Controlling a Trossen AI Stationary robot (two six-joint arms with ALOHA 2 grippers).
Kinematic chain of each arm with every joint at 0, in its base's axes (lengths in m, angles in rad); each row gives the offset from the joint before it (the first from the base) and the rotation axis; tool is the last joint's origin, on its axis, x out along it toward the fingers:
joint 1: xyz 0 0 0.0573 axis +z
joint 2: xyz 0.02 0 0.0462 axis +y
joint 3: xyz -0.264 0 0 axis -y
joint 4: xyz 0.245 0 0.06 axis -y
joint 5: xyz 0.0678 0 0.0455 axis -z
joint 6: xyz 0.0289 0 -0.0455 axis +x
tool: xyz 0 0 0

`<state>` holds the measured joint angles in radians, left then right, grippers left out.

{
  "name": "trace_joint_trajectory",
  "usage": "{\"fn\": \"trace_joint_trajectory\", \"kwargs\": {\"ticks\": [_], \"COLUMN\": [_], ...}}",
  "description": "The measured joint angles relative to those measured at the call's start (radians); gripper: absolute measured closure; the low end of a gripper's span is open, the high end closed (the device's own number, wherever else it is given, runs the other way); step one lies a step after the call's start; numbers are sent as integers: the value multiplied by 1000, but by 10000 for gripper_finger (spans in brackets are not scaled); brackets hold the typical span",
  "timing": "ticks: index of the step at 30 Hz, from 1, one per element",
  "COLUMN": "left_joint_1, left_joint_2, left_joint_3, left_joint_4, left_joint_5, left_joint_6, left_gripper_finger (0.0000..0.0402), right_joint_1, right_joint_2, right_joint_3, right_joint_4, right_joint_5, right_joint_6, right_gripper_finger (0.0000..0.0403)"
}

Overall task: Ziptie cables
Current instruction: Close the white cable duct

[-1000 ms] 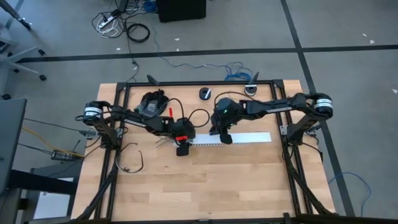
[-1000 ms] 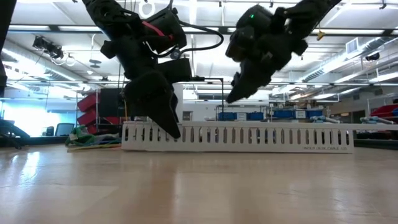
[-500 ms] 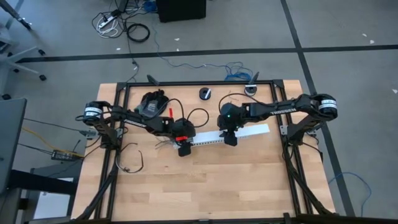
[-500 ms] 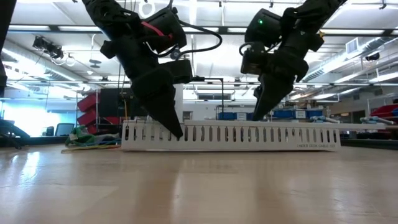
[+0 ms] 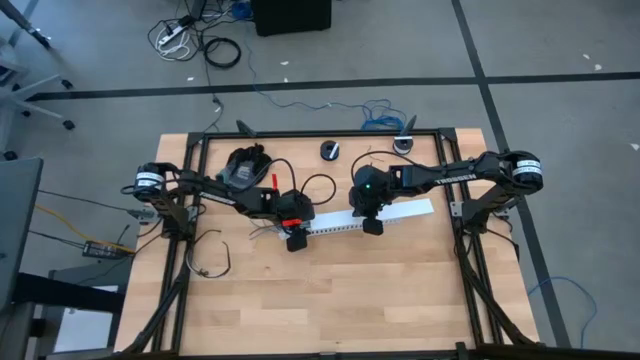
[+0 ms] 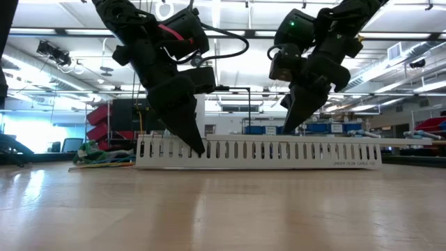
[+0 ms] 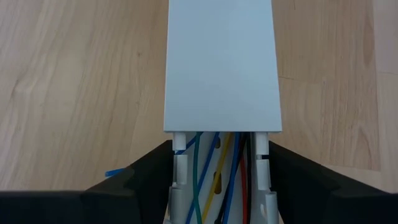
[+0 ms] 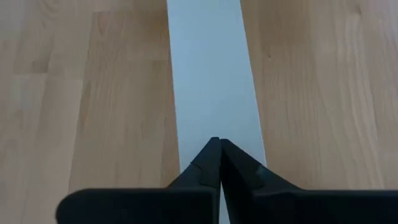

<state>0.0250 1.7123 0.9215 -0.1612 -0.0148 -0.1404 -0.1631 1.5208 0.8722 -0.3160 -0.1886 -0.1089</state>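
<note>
A white slotted duct [image 5: 365, 219] lies on the tabletop [image 5: 330, 300] with its long axis running left to right, tilted slightly so its right end sits a little farther back; in the low view it shows as a long row of slots [image 6: 265, 153] across the middle. A flat white cover [image 7: 222, 62] closes most of the duct, and only the left end is uncovered. There, in the left wrist view, coloured wires [image 7: 217, 174] in blue, green, yellow and red run lengthwise inside the channel, along the duct's axis. A pair of safety glasses [image 5: 210, 262] lies on the tabletop near the left edge, well apart from the duct. The left arm reaches in from the left, elbow low, and its wrist points down steeply at the duct's left end. The left gripper [image 7: 217, 186] straddles the duct there, one finger [image 7: 140, 180] on each outer side of the slotted walls, spread as wide as the duct and seemingly holding it. The right arm stretches in from the right, nearly straight, with its wrist bent down over the middle of the duct. The right gripper [image 8: 218, 163] has its fingers pressed together with nothing between them, and their joined tip points down at the cover [image 8: 208, 74], at or just above its surface; contact cannot be told.
</note>
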Motion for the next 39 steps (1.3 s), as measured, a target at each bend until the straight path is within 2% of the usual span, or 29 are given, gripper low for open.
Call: {"fn": "trace_joint_trajectory", "kwargs": {"ticks": [12,19,25,32,39], "left_joint_1": [0,-1,0,2,2], "left_joint_2": [0,0,-1,-19,-110], "left_joint_3": [-1,-3,-2,1,1], "left_joint_4": [-1,-12,-27,-78,-95], "left_joint_5": [0,-3,-3,-2,-10], "left_joint_6": [1,4,34,111,111], "left_gripper_finger": [176,176,175,143,129], "right_joint_1": [0,0,0,0,0], "right_joint_2": [1,98,98,100,100], "right_joint_3": [0,2,-1,-1,-2], "right_joint_4": [0,31,48,47,39], "right_joint_5": [11,-29,-39,-44,-43], "right_joint_6": [0,2,2,2,2], "right_gripper_finger": [402,402,402,403,403]}}
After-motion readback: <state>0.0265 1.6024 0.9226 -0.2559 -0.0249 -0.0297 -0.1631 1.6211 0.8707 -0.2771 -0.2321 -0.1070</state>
